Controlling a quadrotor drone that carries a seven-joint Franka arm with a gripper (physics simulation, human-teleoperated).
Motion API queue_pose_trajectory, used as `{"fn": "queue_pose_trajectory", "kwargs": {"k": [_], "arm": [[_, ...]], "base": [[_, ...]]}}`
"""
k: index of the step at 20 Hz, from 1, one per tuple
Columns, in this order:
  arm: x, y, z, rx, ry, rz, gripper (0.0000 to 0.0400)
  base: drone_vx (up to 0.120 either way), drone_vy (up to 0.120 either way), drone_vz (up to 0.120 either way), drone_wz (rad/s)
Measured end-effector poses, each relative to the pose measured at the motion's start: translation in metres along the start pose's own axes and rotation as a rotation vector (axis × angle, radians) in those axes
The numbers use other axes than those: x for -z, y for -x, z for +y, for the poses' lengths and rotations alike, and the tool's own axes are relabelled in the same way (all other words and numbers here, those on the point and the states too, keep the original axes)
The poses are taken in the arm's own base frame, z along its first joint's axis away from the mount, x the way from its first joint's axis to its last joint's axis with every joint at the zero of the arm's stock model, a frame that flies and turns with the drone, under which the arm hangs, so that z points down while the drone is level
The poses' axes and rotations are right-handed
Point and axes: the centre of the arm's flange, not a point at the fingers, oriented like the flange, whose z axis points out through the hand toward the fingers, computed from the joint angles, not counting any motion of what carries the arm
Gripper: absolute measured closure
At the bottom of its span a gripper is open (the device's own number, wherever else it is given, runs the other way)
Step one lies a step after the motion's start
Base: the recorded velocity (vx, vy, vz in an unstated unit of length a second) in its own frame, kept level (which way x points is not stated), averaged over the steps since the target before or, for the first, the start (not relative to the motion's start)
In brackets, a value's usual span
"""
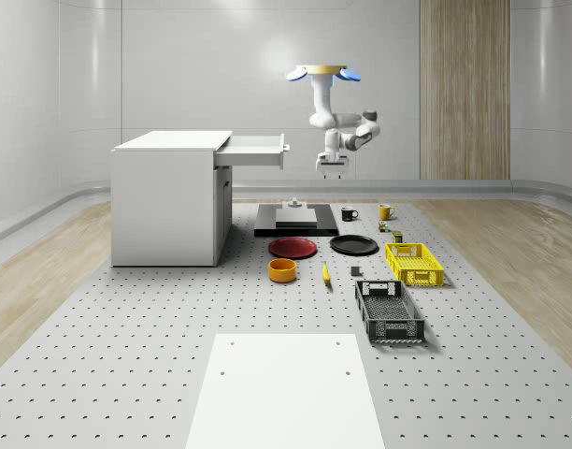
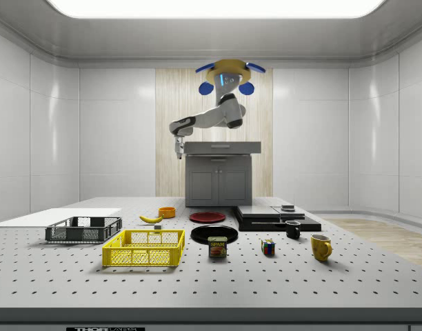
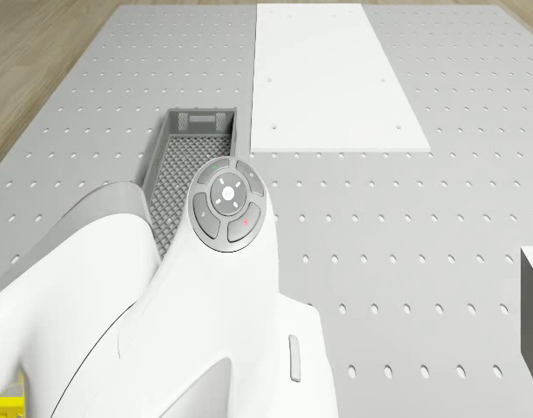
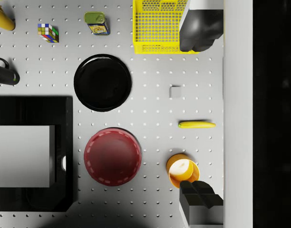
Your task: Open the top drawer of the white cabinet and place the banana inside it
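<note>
**Banana on the table, top drawer open, gripper aloft beside it**

I see the banana (image 1: 325, 272) lying flat on the perforated table (image 1: 155, 355), just right of the orange bowl (image 1: 282, 270) in the whole-scene view and left of the small grey block (image 1: 355, 272). The red plate (image 1: 293, 247) and black plate (image 1: 353, 244) sit just beyond it, and the yellow basket (image 1: 414, 263) and dark grey basket (image 1: 389, 311) stand to its right, the grey one nearer.

The white cabinet (image 1: 166, 201) stands at the whole-scene view's left, its top drawer (image 1: 254, 150) pulled out toward the right. The drone (image 1: 322, 73) hovers well above the table, right of the drawer front. Its arm hangs down and the gripper (image 1: 330, 170) points at the table, level with the drawer and just right of it, high over the table near the plates and the banana. In the wrist view I see the 2 fingers (image 4: 198, 33) spread apart, holding nothing.
</note>
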Motion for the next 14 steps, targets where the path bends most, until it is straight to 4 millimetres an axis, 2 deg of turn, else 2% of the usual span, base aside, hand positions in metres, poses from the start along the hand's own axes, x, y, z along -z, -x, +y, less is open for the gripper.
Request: {"fn": "queue_pose_trajectory", "kwargs": {"k": [2,14], "arm": [[0.0000,0.0000,0.0000,0.000,0.000,0.000,0.0000],[0.0000,0.0000,0.0000,0.000,0.000,0.000,0.0000]], "base": [[0.120,0.100,-0.120,0.000],[0.120,0.000,-0.120,0.000]]}}
